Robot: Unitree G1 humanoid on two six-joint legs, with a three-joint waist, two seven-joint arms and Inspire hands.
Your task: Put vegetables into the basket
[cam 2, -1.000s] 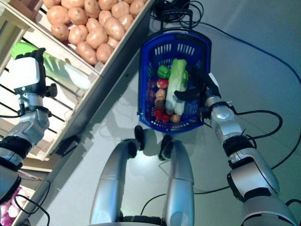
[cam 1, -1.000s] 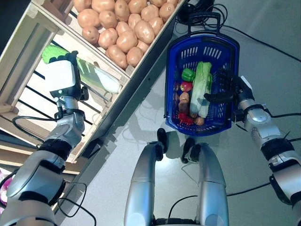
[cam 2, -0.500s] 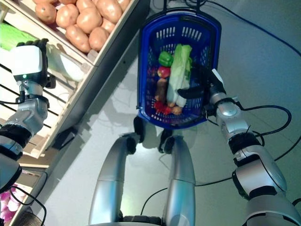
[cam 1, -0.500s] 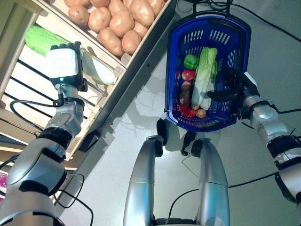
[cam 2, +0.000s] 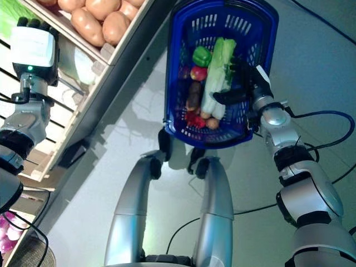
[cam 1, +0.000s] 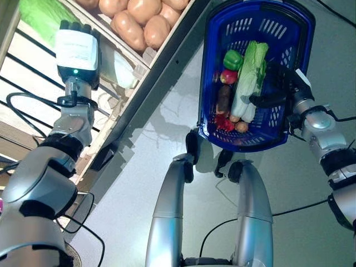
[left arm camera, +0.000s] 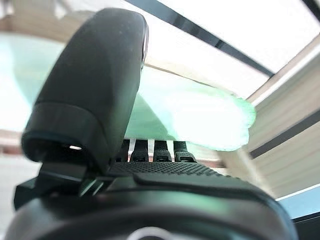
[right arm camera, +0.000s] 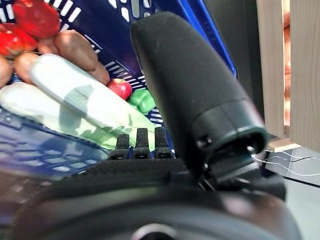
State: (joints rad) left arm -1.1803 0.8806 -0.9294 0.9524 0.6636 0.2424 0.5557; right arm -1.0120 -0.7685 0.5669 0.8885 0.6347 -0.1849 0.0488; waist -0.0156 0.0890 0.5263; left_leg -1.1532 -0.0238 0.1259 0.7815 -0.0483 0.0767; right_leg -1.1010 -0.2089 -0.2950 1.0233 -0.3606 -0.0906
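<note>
My right hand (cam 1: 285,93) is open inside the blue basket (cam 1: 216,30). Inside lie two napa cabbages (cam 1: 247,78), a green pepper (cam 1: 232,59), an apple (cam 1: 227,76) and potatoes (cam 1: 223,99). My left hand (cam 1: 78,50) reaches into the wooden shelf (cam 1: 119,108), on the cabbage (left arm camera: 200,117) there; its fingers have not closed.

Basket (cam 1: 211,83) right, cabbage (cam 1: 249,78) inside; potatoes (cam 1: 142,22) in crate (cam 1: 167,41) left
</note>
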